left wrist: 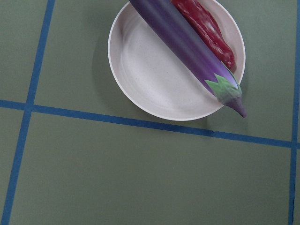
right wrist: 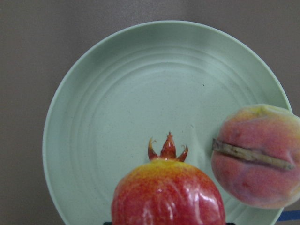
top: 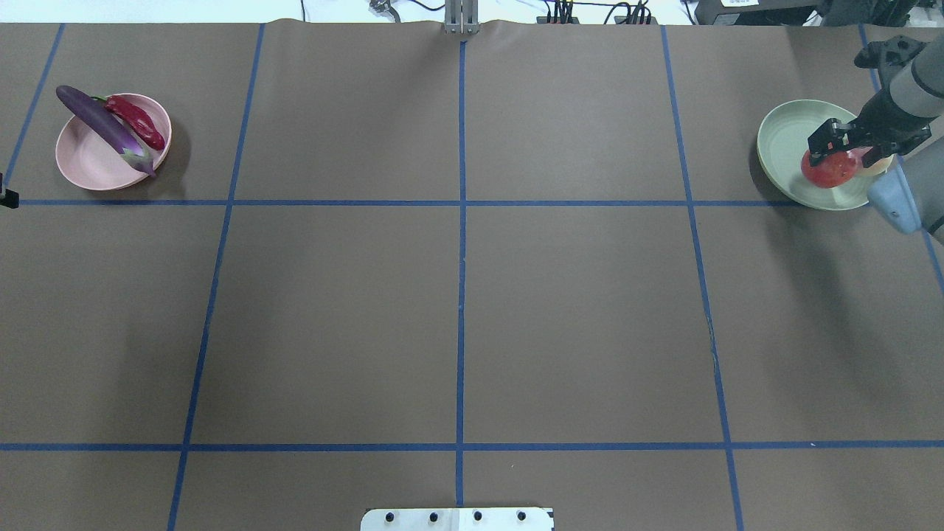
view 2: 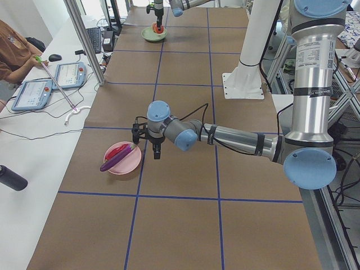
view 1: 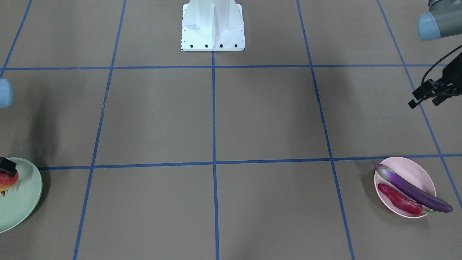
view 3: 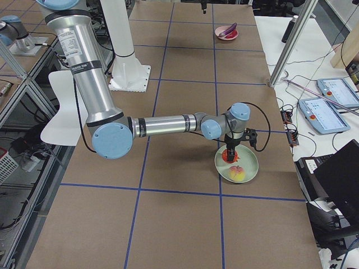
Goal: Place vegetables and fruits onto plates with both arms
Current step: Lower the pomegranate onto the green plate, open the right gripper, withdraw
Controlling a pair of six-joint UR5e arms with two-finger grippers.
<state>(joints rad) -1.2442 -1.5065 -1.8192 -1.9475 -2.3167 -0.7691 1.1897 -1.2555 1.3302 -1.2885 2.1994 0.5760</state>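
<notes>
The purple eggplant (view 1: 411,187) and the red chili pepper (view 1: 399,199) lie side by side on the pink plate (view 1: 415,171); they also show in the left wrist view, eggplant (left wrist: 187,44), chili (left wrist: 206,28). My left gripper (view 1: 425,102) hangs open and empty, off to the side of that plate. My right gripper (top: 841,156) is letting go of the pomegranate (top: 830,171) low over the mint green plate (top: 785,140). The peach (right wrist: 255,157) rests on that plate beside the pomegranate (right wrist: 168,197).
The white pedestal base (view 1: 213,27) stands at the robot's side of the table. Blue tape lines (top: 461,243) grid the brown table. Operators' tablets (view 2: 56,81) and cables lie on the white bench beside the table.
</notes>
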